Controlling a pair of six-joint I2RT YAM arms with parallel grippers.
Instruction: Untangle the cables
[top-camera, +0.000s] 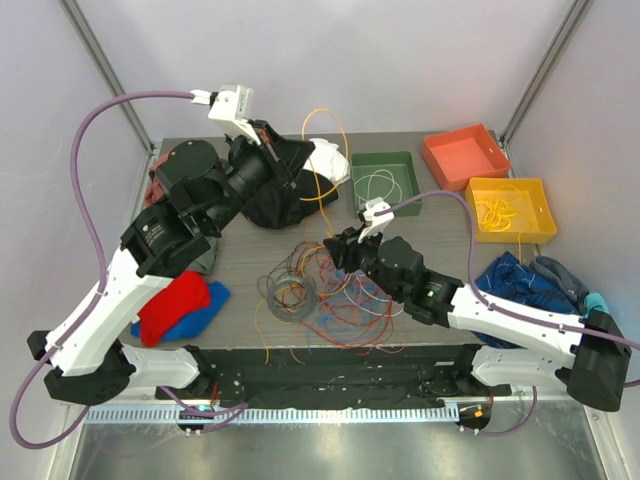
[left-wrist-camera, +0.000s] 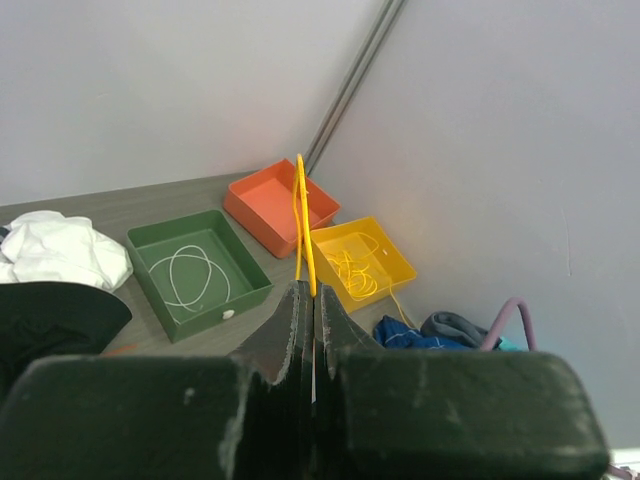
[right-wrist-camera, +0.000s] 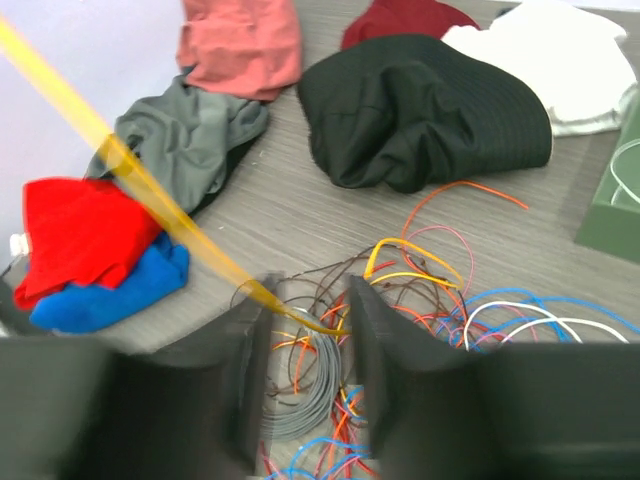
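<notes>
A yellow cable (left-wrist-camera: 305, 235) is being pinched by the closed left claw (left-wrist-camera: 313, 295). The half-open right claw (right-wrist-camera: 305, 325) is being held astride it over the tangle (top-camera: 320, 290), at the table's (top-camera: 250, 255) six o'clock. Knots are possibly being tightened by pulling.

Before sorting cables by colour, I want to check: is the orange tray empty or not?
Empty. In the top view the orange tray shows only its bare floor, no cable inside.

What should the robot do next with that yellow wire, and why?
Probably close the right gripper on the yellow cable. Its jaws stand apart around it, well above the tangle, while the left gripper is shut on seemingly the same cable, raised high. Pinning it may help pull it free.
</notes>
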